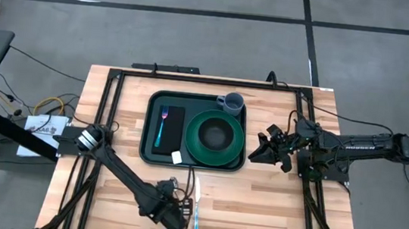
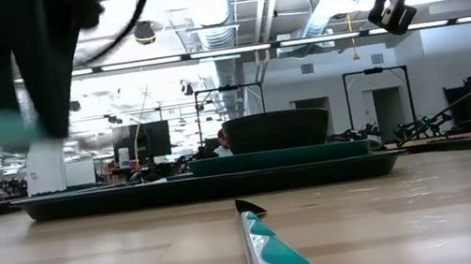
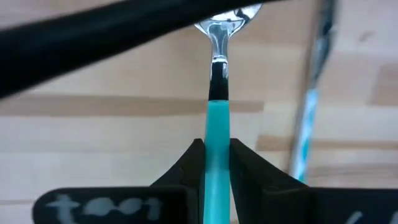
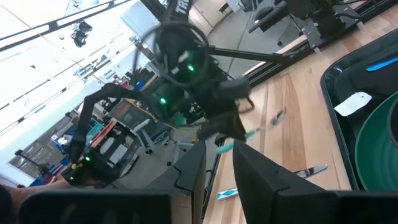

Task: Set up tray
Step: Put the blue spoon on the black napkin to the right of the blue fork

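Left gripper point(image 1: 175, 220) low over near edge of table point(image 1: 255, 211), fingers point(image 3: 186, 171) clamped on teal handle of a spoon point(image 3: 217, 106), bowl end pointing away from the wrist; teal-handled knife point(image 1: 196, 211) flat on the wood just beside that gripper. Up-table from it, tray point(image 1: 151, 132) flat on the wood, carrying black napkin point(image 1: 174, 130) with teal fork point(image 1: 162, 127), green plate with black bowl point(image 1: 216, 137) on it and grey cup point(image 1: 232, 102). Right gripper point(image 1: 264, 150) raised just beside tray's right rim, fingers point(image 4: 249, 171) narrowly parted, nothing between.
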